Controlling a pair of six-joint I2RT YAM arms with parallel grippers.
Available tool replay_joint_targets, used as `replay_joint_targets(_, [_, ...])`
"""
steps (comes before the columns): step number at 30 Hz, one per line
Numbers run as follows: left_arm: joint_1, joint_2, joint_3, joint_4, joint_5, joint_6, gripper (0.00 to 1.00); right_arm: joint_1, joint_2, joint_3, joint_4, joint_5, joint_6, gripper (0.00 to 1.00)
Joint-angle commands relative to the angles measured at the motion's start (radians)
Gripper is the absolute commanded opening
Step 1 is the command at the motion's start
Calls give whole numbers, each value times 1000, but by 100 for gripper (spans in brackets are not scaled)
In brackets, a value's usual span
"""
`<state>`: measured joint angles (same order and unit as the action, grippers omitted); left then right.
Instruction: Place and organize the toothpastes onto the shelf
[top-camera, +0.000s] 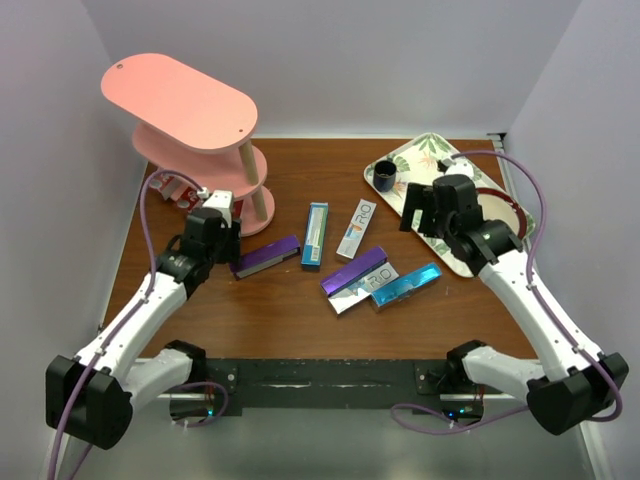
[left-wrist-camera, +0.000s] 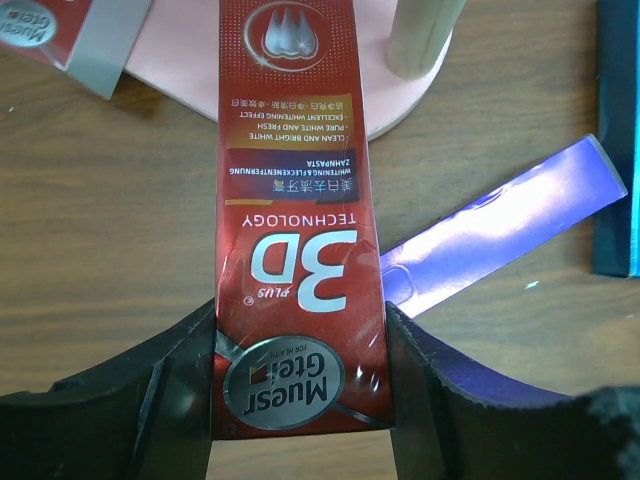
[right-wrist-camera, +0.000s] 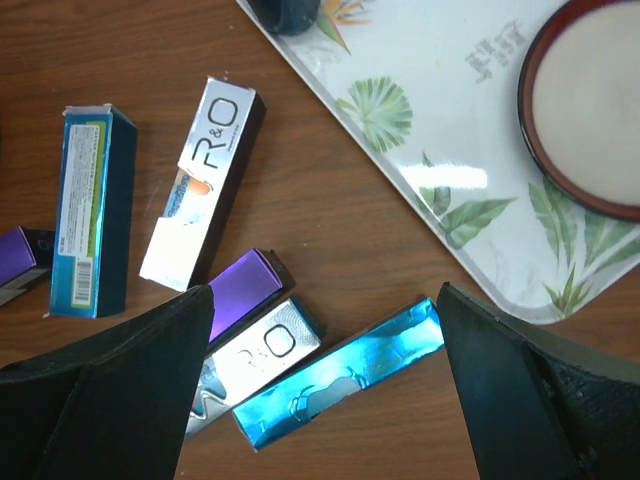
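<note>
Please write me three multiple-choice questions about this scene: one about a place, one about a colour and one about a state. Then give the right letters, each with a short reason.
1. Where does the dark cup stand?
A. on the leaf-patterned tray
B. on top of the pink shelf
C. on the bare table

2. What colour is the carton between the fingers of the left gripper?
A. purple
B. red
C. silver

3. In what state is the right gripper?
A. shut on a blue carton
B. shut on the plate
C. open, holding nothing

Answers:
1 A: in the top view the cup sits inside the tray's rim, at its far left corner.
2 B: the left wrist view shows a red printed carton clamped between both fingers.
3 C: the right wrist view shows the fingers far apart, with only the wood and loose cartons below them.
</note>
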<state>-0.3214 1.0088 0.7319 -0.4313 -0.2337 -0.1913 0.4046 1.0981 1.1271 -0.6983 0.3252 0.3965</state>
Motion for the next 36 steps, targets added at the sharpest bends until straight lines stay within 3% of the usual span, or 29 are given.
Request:
replay_joint_targets(1, [31, -19, -40, 226, 63, 134, 0, -4, -93, -74, 155, -18, -94, 99])
replay_joint_targets(11, [166, 40, -140, 485, 207, 266, 0, -4, -190, -138, 247, -96, -123, 99])
replay_joint_targets(14, [232, 97, -150, 551, 324, 318, 0, -4, -219, -145, 253, -118, -120, 99])
replay_joint_targets(18, [280, 154, -173, 643, 370, 438, 0, -4, -251, -155, 255, -141, -117, 99])
replay_joint_targets(22, [346, 177, -193, 720, 482, 446, 0, -4, -261, -159, 253, -147, -117, 99])
replay_joint_targets(26, [392, 240, -178, 750, 595, 447, 5, -4, -256, -156, 250, -158, -117, 99])
replay_joint_targets(36, [395, 341, -134, 815, 678, 446, 18, -4, -253, -159, 244, -152, -122, 99])
